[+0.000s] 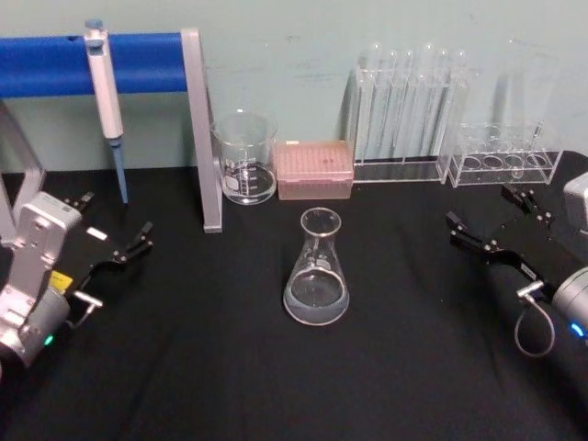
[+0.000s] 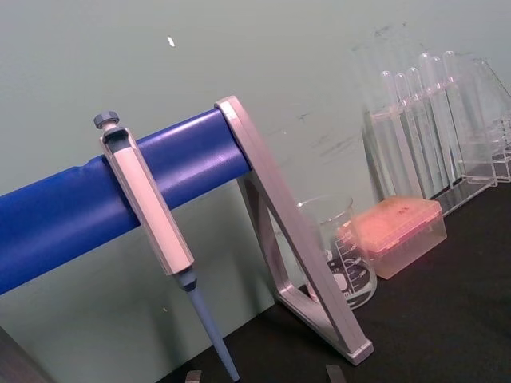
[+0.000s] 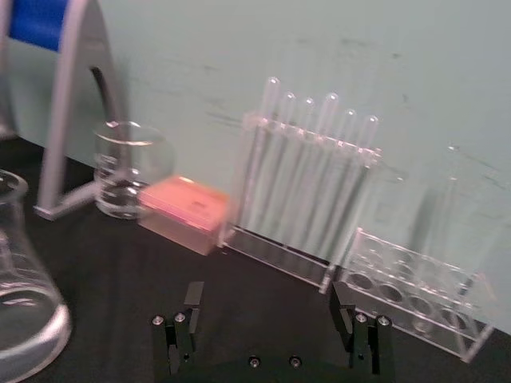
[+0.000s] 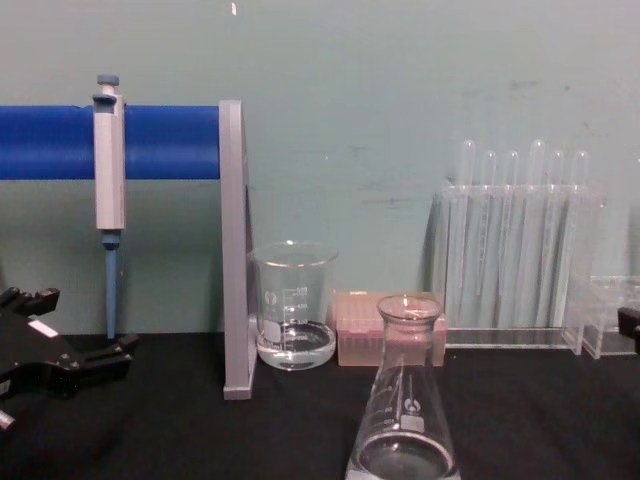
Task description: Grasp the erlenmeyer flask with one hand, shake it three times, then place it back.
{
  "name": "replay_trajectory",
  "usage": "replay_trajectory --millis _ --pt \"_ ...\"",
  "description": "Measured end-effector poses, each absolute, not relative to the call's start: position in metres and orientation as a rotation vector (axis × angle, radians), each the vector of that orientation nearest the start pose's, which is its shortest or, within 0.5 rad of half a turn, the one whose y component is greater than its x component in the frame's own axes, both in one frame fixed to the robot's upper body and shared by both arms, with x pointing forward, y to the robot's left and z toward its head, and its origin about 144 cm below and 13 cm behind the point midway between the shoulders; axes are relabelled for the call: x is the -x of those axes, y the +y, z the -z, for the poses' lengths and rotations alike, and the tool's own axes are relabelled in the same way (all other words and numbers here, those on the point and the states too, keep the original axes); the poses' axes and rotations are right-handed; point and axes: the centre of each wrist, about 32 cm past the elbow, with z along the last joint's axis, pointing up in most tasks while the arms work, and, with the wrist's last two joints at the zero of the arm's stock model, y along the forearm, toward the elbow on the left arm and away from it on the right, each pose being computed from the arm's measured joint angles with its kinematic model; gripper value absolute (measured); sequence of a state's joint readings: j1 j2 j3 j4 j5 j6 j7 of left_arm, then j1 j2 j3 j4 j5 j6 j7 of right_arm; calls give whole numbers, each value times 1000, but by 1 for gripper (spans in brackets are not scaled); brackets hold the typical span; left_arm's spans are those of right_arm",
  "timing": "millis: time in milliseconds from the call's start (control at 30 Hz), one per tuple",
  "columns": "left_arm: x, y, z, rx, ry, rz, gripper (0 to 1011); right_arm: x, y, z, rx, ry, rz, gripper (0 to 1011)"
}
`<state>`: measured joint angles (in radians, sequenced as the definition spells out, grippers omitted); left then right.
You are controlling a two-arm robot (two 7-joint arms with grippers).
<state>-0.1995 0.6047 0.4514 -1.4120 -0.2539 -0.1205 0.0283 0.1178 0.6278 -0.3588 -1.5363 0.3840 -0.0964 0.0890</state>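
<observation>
Glass up front: the clear glass conical flask (image 1: 317, 274) stands upright on the black tablecloth (image 1: 184, 367), right in the middle of the table.
Flask contents: a shallow pool of clear liquid lies in the wide base, and there are white printed marks on the wall.
Flask contact: nothing touches it, and it sits between the two grippers with open cloth on both sides.
Right side: the black right gripper with the grey cylindrical wrist (image 1: 480, 207) hangs low over the cloth, well apart from the flask.
Right fingers: spread wide, and the right wrist view shows a broad gap between the two flat tips with nothing in it.
Left side: the black left gripper on the silver-grey arm (image 1: 118, 213) sits low near the left edge, its fingers also parted and empty.
Behind the flask: a cylindrical glass beaker with graduations (image 1: 245, 158) holds a little clear liquid, just beside the grey metal upright (image 1: 204, 138).
Next along: a pale pink tip box (image 1: 315, 170) sits just right of the beaker.
Back right: a clear rack of tall thin test tubes (image 1: 404, 119) stands upright, with a lower clear rack (image 1: 505, 163) beside it.
Back left: a blue horizontal bar (image 1: 46, 64) carries a white-and-blue pipette (image 1: 106, 92), which hangs tip down.
</observation>
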Motion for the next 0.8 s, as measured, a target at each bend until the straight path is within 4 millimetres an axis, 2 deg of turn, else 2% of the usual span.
replay_trajectory --millis 367,800 --pt "-489 310 -1140 -304 -285 -1248 1001 -451 -317 -1175 134 -129 1015 1000" --pt "-489 310 -1140 -304 -285 -1248 1001 -436 -298 -1174 122 -79 856 1000"
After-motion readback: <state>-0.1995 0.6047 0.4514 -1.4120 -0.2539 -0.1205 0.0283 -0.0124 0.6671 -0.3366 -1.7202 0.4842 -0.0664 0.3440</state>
